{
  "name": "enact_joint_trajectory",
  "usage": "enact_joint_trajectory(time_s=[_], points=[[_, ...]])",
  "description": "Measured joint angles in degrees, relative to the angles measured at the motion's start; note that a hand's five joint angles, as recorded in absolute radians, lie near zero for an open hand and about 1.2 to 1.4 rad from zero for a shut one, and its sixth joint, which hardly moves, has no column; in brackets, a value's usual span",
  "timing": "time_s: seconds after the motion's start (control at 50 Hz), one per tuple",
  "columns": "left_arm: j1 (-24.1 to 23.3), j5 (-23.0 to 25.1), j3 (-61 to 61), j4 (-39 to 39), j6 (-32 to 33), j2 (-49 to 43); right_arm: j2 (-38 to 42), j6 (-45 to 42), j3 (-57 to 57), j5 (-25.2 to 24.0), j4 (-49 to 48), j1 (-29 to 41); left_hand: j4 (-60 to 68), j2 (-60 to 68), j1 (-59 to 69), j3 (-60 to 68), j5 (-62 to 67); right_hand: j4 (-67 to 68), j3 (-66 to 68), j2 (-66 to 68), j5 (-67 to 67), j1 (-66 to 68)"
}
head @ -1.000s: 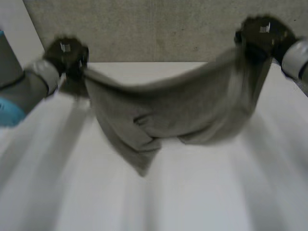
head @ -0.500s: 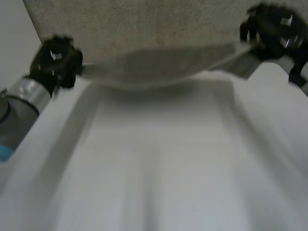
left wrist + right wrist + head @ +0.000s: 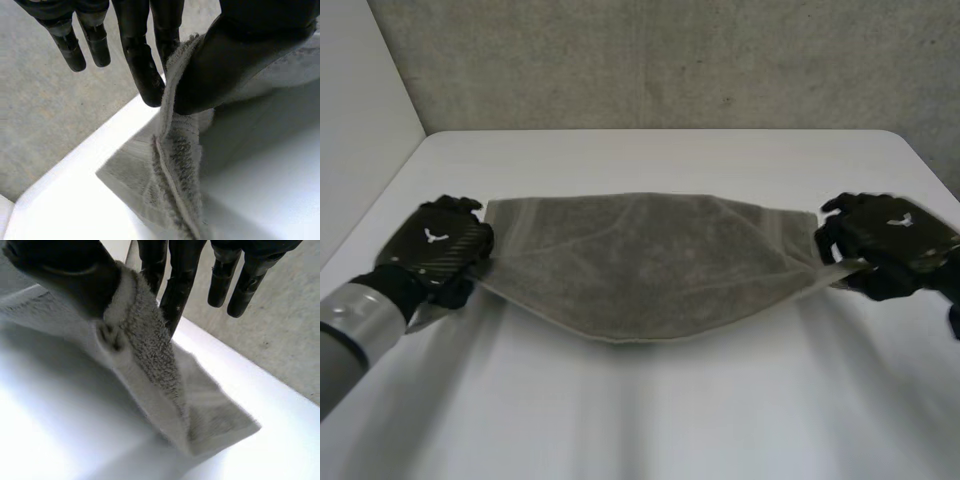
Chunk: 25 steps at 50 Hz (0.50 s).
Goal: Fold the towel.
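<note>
The left hand [image 3: 432, 250] sits low over the table [image 3: 650, 420] with one end of the towel [image 3: 640, 265] caught in it. The likely reason is that a cloth gripped at both ends and pulled apart spreads out flat, which gives a clean sheet to fold. In the left wrist view the thumb [image 3: 235, 55] presses the towel's thick hem against the side of a nearly straight finger [image 3: 142, 70]. It is a narrow pinch rather than a fist. The other fingers hang straight and free beside it, touching nothing. Below the pinch the hem [image 3: 177, 170] drops towards the table and the cloth fans out past the fingertips.

Between the two hands the towel lies stretched sideways, one layer thick as far as I can tell. Its far edge is nearly straight from hand to hand, and its near edge bows in a shallow curve towards the robot. The middle of the near edge hangs above the table, held up between the two hands. No fold has been made yet, so I judge the task to be at the spreading stage.

The right hand [image 3: 890, 240] mirrors the left at the other end. In its wrist view the thumb [image 3: 65, 270] clamps the hem [image 3: 150, 350] against a straight finger [image 3: 180, 290], and the remaining fingers are extended and idle. The towel's corner hangs over the table just beyond its fingertips
</note>
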Motion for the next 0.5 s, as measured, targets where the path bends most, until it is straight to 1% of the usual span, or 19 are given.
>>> enact_joint_trajectory(time_s=[0.06,0.1,0.14,0.2,0.26,0.28,0.32,0.34,0.4,0.5], points=[[1.5,1.8,0.0,-3.8,0.0,4.5,-3.3,0.0,-2.3,-1.5,4.3,-2.7,0.0,0.0,0.0,0.0,0.0,0.0,0.0,0.0,0.0,0.0],[2.4,3.2,0.7,-5.7,0.0,6.2,-4.0,0.1,-4.2,-2.0,5.8,-4.1,0.0,0.0,0.0,0.0,0.0,0.0,0.0,0.0,0.0,0.0],[2.9,4.1,1.7,-6.5,0.1,6.4,-2.9,-0.1,-5.9,-1.9,6.1,-4.7,0.0,0.0,0.0,0.0,0.0,0.0,0.0,0.0,0.0,0.0],[3.3,5.0,4.0,-6.7,0.2,4.3,1.3,-0.9,-9.5,-0.8,6.1,-4.6,0.0,0.0,0.0,0.0,0.0,0.0,0.0,0.0,0.0,0.0],[2.6,5.1,8.8,-6.2,0.3,-2.2,9.7,-3.8,-15.3,3.3,6.0,-2.1,0.0,0.0,0.0,0.0,0.0,0.0,0.0,0.0,0.0,0.0],[2.4,5.0,9.8,-6.1,0.4,-3.5,11.1,-4.4,-16.4,4.3,6.0,-1.6,0.0,0.0,0.0,0.0,0.0,0.0,0.0,0.0,0.0,0.0],[1.0,4.4,14.2,-5.7,0.8,-9.3,16.5,-7.4,-20.6,8.6,6.0,1.0,0.0,0.0,0.0,0.0,0.0,0.0,0.0,0.0,0.0,0.0],[0.7,4.2,15.2,-5.6,1.0,-10.5,17.5,-8.0,-21.4,9.5,6.0,1.6,0.0,0.1,0.0,0.0,0.0,0.0,0.0,0.0,0.0,0.0],[-1.9,2.2,23.4,-5.4,2.7,-19.6,24.4,-11.8,-27.4,16.1,5.9,5.7,0.0,0.1,0.0,0.0,0.2,0.0,0.0,0.0,0.0,0.0],[-5.0,-1.9,35.7,-5.4,6.1,-31.4,31.4,-13.4,-34.1,23.1,4.3,10.4,0.0,0.2,0.0,0.0,0.2,0.0,0.0,0.0,0.0,0.0]])
